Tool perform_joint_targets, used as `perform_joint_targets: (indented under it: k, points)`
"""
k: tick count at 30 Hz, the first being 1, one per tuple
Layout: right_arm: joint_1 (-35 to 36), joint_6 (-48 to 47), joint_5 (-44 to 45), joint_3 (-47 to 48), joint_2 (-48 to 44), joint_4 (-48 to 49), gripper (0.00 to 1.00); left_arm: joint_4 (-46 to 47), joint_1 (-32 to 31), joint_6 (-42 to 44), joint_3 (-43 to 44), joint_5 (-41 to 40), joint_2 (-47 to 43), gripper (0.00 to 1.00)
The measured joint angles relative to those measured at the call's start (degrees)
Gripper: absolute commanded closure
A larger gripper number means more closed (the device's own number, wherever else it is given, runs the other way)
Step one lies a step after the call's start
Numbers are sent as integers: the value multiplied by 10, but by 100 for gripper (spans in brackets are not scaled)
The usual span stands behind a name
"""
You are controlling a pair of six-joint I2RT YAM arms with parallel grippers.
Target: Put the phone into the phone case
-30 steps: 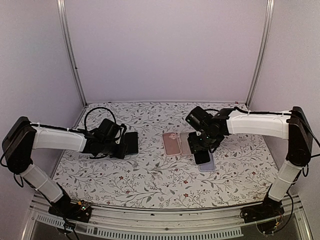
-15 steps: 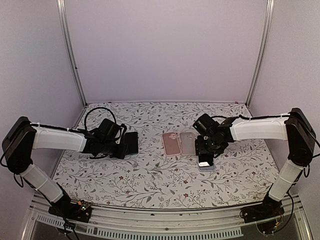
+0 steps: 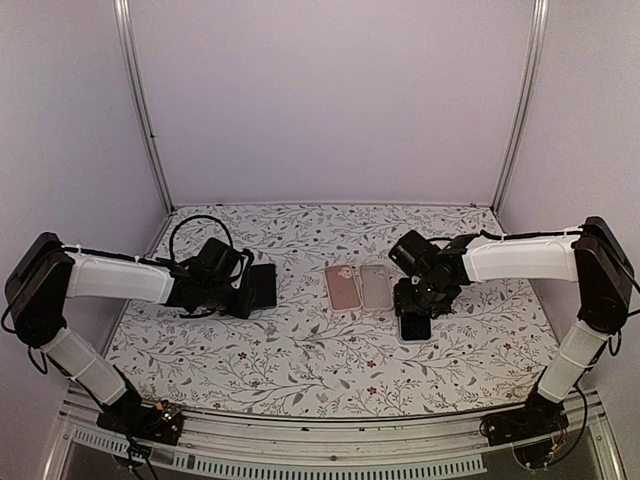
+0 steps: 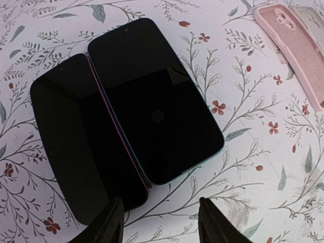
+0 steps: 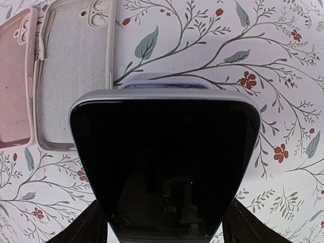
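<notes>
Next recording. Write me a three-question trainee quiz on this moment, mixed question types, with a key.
1. True or false: the left gripper is clamped on something.
2. Which case peeks out beneath the phone held by the right gripper? A: pink case. B: clear case. C: lilac case.
3. Fill in: ___ dark phones lie side by side on the table under the left wrist camera.

Key: 1 false, its jaws are open above the table; 2 C; 3 two.

The left arm [image 3: 110, 280] and right arm [image 3: 520, 258] had white shells and black joints; a black cable [image 3: 195, 222] looped beside the black left gripper [image 4: 158, 215].
</notes>
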Motion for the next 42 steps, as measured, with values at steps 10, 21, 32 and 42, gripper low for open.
perform_joint_targets:
  k: [10, 21, 32, 42]
  points:
    - [1, 3, -12, -9, -2, 4, 44, 1, 0, 0, -1, 0, 3, 49]
    - [7, 18, -25, -37, 4, 34, 25, 1, 0, 1, -1, 0, 6, 48]
    - [7, -5, -66, -34, 31, -17, 1, 1, 0, 2, -1, 0, 12, 48]
    - [-1, -33, -91, -22, 42, -30, 7, 1, 0, 3, -1, 0, 12, 48]
